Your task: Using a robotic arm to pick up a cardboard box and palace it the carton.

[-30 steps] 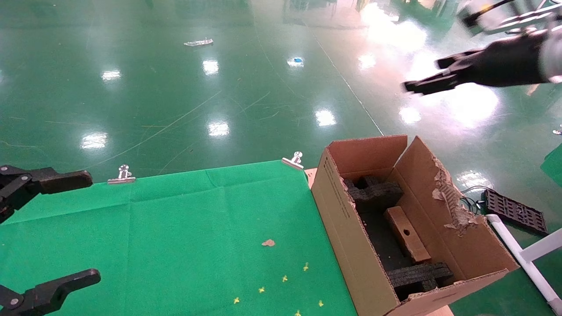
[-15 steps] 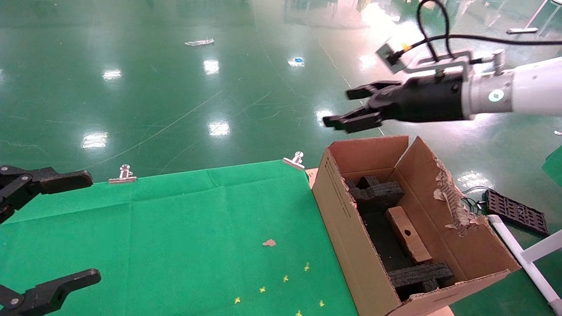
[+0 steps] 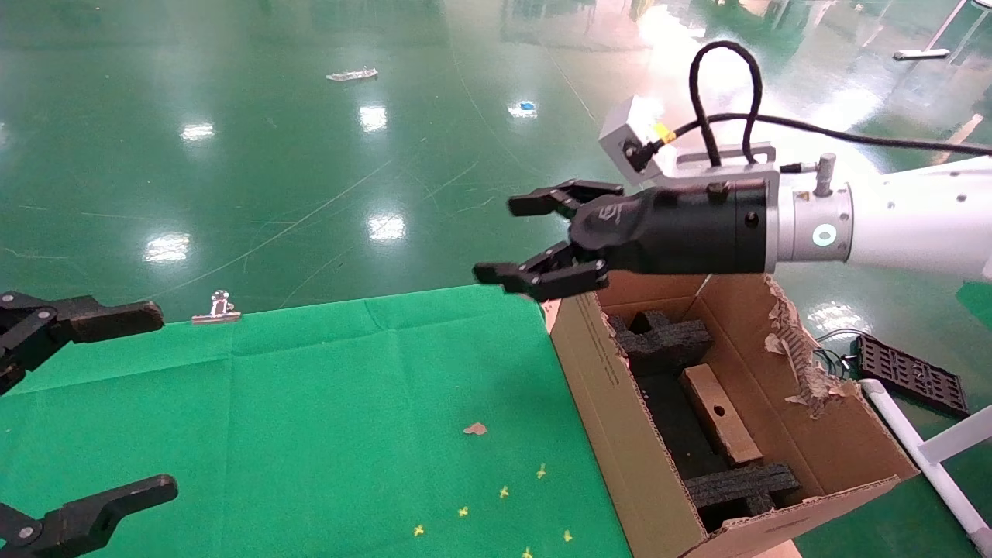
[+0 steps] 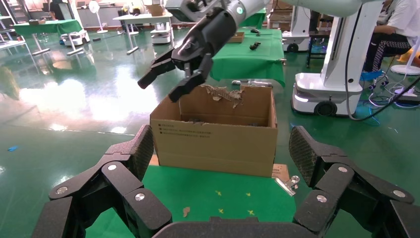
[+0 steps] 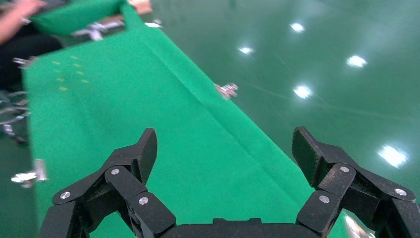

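So the right gripper (image 3: 535, 244) has its fingers (image 3: 562, 198) spread wide with nothing between them, and it's moved a good way since half a second ago: back then it hung above the far wall of the carton (image 3: 612, 434), now it's slid toward the robot's left and a bit lower, with the fingertips past the carton's far left corner and over the far edge of the green tabletop (image 3: 310, 418). It now covers the metal clip that was showing at that corner. More of the white arm (image 3: 914, 225) is in view too, glowing ring and looped black cable included.

The box (image 3: 719, 423) hasn't budged. It's already in the carton, a slim brown slab standing on a long edge between the two black foam blocks (image 3: 659, 337), small round hole in its upward edge. The carton's right flap is torn ragged.

Left gripper (image 3: 85, 403) is parked at the tabletop's left side, fingers open and empty.
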